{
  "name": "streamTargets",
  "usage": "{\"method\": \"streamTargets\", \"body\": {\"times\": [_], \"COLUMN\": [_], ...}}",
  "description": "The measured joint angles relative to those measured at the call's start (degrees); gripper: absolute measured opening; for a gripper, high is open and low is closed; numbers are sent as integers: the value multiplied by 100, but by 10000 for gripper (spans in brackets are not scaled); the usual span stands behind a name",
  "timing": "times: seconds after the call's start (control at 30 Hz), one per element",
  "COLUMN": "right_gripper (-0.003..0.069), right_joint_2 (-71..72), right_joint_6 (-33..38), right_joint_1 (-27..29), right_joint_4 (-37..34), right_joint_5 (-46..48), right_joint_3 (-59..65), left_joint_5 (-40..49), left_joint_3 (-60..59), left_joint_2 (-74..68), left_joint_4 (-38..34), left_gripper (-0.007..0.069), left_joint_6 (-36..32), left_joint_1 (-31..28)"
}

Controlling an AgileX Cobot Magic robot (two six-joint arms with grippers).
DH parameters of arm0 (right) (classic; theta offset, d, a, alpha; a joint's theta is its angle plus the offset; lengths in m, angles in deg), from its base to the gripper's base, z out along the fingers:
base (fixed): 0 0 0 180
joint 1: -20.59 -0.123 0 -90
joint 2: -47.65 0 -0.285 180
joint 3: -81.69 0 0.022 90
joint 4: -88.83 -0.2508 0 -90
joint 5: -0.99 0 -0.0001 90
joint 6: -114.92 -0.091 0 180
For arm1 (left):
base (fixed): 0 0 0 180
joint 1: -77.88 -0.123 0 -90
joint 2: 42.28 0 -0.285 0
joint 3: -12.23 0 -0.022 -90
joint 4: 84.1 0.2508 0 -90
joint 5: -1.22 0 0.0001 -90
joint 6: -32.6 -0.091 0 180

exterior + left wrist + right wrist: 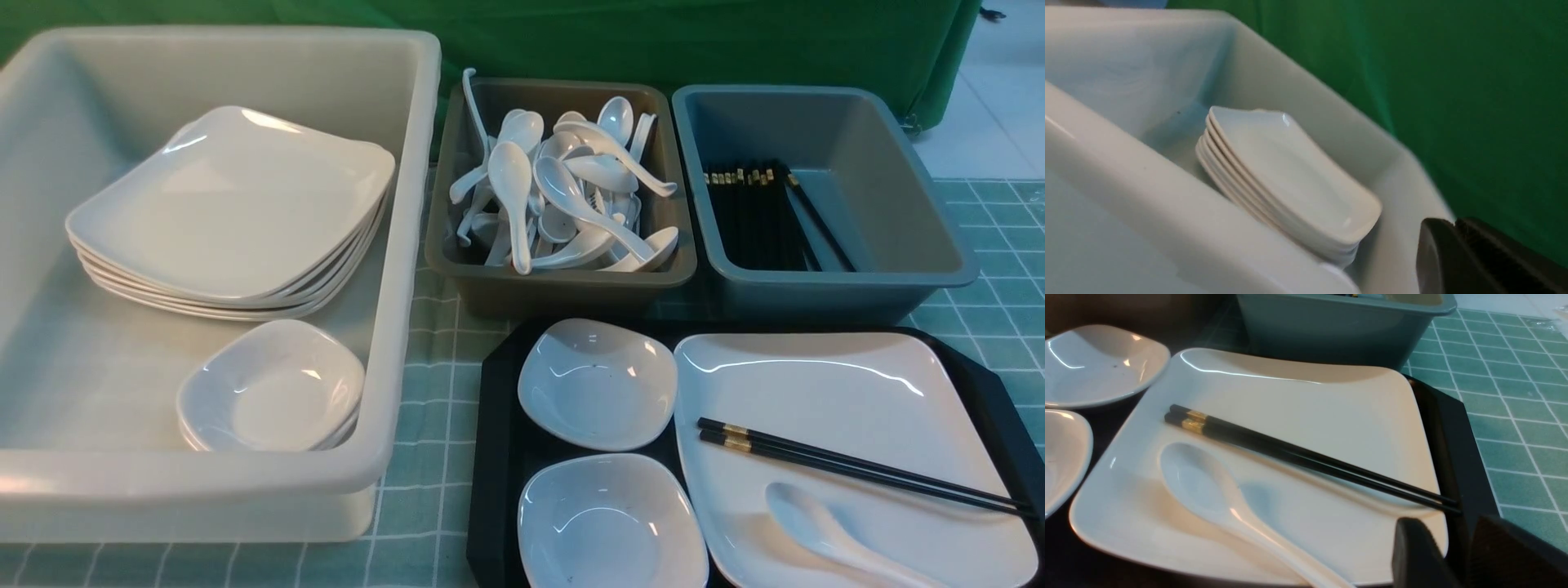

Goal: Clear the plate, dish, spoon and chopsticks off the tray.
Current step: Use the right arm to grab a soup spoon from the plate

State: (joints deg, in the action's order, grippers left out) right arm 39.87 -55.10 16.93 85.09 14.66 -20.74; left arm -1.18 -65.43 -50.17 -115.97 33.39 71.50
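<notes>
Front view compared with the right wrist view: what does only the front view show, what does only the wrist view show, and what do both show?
Only the front view shows the white bin holding the stacked plates, and the tub of spoons. Only the right wrist view shows the right tool, open and holding nothing, close to the thin ends of the chopsticks. Both views show the plate with the chopsticks and the spoon lying on it, the two small dishes beside it, and the tray under them.
</notes>
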Motion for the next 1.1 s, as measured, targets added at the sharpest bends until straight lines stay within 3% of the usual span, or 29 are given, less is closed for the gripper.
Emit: {"method": "streamTargets", "body": {"times": [0.1, 0.2, 0.27, 0.4, 0.43, 0.53, 0.83, 0.9, 1.1], "right_gripper": [242, 242, 242, 242, 242, 242, 242, 242, 242], "right_joint_2": [0, 0, 0, 0, 0, 0, 0, 0, 0], "right_joint_6": [0, 0, 0, 0, 0, 0, -37, -182, -1807], "right_joint_1": [0, 0, 0, 0, 0, 0, 0, 0, 0], "right_joint_4": [0, 0, 0, 0, 0, 0, -34, -124, -410], "right_joint_5": [0, 0, 0, 0, 0, 0, -104, -233, -1211], "right_joint_3": [0, 0, 0, 0, 0, 0, 0, 0, 0], "left_joint_5": [-356, 87, 790, 2011, 2291, 2767, 2976, 2976, 2913], "left_joint_3": [11, 215, 761, 1901, 2137, 2715, 3479, 3485, 3485], "left_joint_2": [1, 6, -151, -1085, -1387, -2315, -4386, -4534, -4729], "left_joint_4": [-232, -167, 103, 144, 85, 24, 7, 7, 24], "left_gripper": [17, 17, 17, 17, 17, 17, 17, 17, 17], "left_joint_6": [258, 347, 122, -1309, -1822, -2401, -2607, -2606, -2614], "left_joint_1": [0, -7, -7, 46, 172, 765, 2396, 2503, 2576]}}
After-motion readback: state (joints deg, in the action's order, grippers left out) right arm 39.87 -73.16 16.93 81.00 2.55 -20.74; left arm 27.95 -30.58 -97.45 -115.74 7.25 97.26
